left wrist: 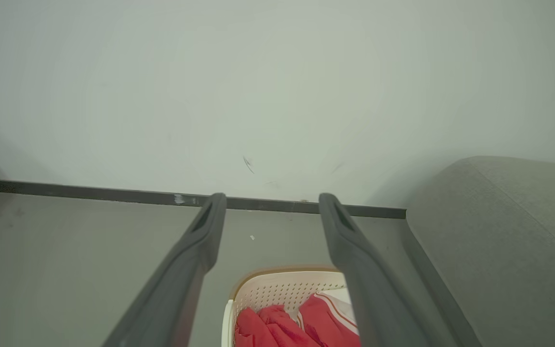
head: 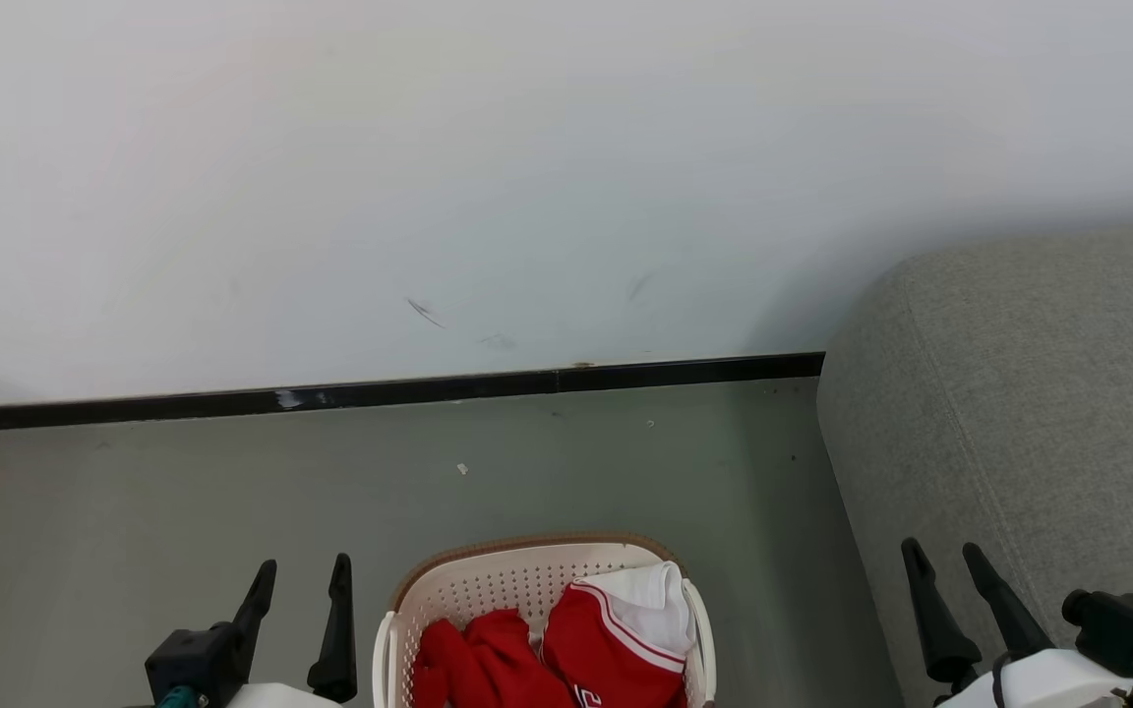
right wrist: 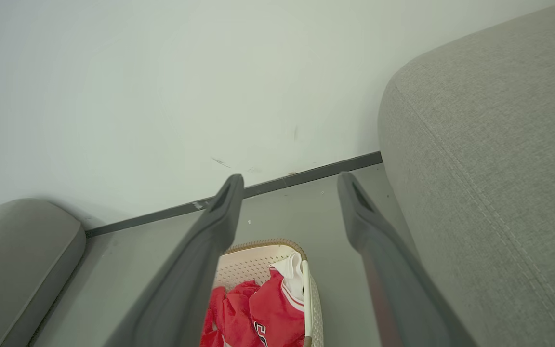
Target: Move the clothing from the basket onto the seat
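A cream-white perforated basket with a brown rim stands on the floor at the bottom middle of the head view. Red clothing with white trim lies crumpled inside it, also seen as the red clothing in the basket of the right wrist view and the clothing in the left wrist view. The grey seat rises to the right of the basket. My left gripper hangs open left of the basket. My right gripper is open over the seat's front edge. Nothing sits between either pair of fingers.
A pale wall with a black skirting strip runs behind the basket. Grey-green floor stretches to the left. Another grey cushion shows at the far left of the right wrist view.
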Available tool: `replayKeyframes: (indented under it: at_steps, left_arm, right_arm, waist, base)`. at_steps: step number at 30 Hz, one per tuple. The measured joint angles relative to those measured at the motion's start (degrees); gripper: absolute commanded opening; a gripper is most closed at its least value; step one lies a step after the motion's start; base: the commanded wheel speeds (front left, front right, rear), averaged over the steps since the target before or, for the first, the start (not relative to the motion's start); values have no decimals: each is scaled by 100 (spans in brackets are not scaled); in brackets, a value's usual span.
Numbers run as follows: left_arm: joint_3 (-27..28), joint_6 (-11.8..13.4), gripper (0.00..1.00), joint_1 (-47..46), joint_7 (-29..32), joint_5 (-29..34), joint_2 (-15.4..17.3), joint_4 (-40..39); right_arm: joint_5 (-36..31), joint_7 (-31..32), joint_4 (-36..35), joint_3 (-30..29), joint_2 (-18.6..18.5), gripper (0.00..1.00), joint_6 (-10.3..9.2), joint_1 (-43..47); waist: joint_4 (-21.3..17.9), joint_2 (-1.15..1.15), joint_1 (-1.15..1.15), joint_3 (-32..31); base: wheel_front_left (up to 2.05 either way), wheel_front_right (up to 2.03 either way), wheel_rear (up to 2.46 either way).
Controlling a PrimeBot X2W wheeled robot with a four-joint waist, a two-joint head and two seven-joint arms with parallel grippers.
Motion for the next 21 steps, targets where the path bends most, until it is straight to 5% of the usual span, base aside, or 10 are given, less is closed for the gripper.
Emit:
replayKeyframes:
  at_steps: [21]
  left_arm:
    - [-97,256,100,131,-445,1347,-21,-32]
  right_arm:
    - [-1742,-322,-178,-65,90,100,2,187]
  waist:
    - [10,0,-1,-78]
  base:
    - [0,0,0]
